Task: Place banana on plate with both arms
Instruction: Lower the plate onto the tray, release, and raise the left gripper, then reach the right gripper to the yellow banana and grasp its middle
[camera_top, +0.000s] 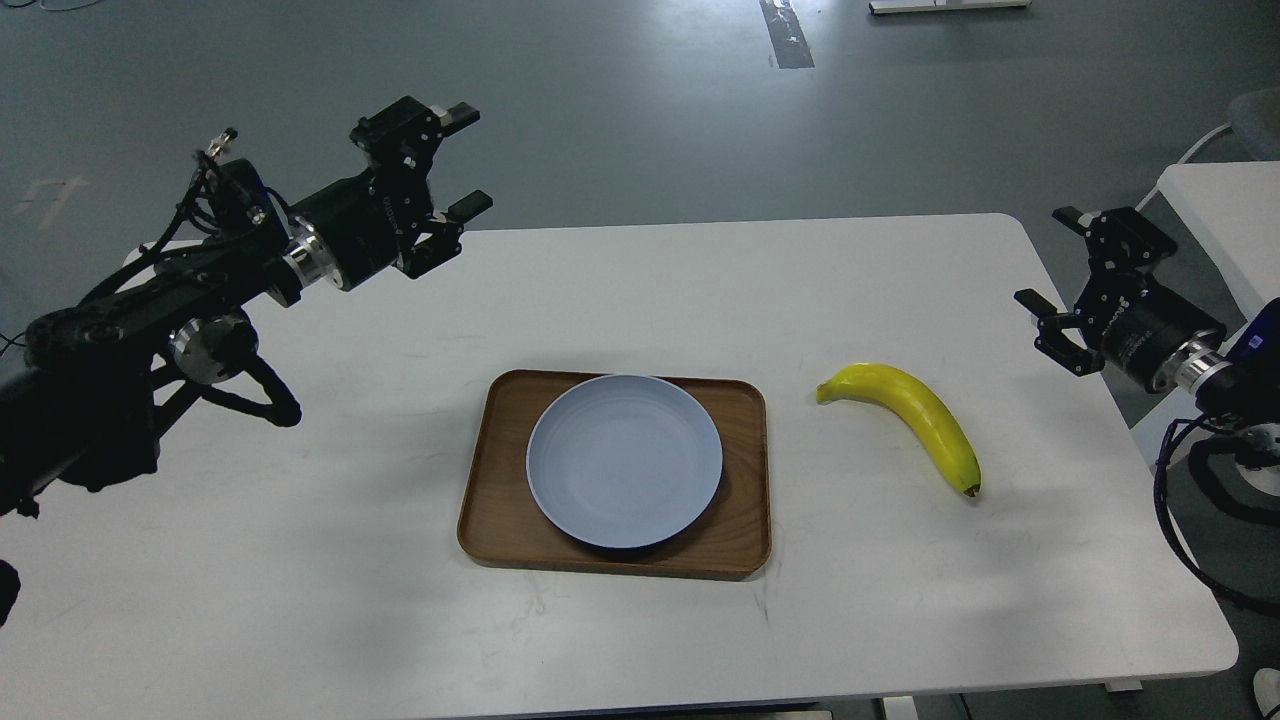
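Observation:
The yellow banana (910, 419) lies on the white table (300, 600), right of the tray, dark tip toward the front. The pale blue-grey plate (624, 460) lies empty on the brown wooden tray (742, 540) at the table's middle. My left gripper (462, 158) is open and empty, raised above the table's far left edge, well away from the plate. My right gripper (1050, 260) is open and empty near the table's right edge, apart from the banana and behind and to the right of it.
A second white table (1220, 210) stands at the right, with a chair leg and caster (1122, 232) behind it. Grey floor lies beyond the table's far edge.

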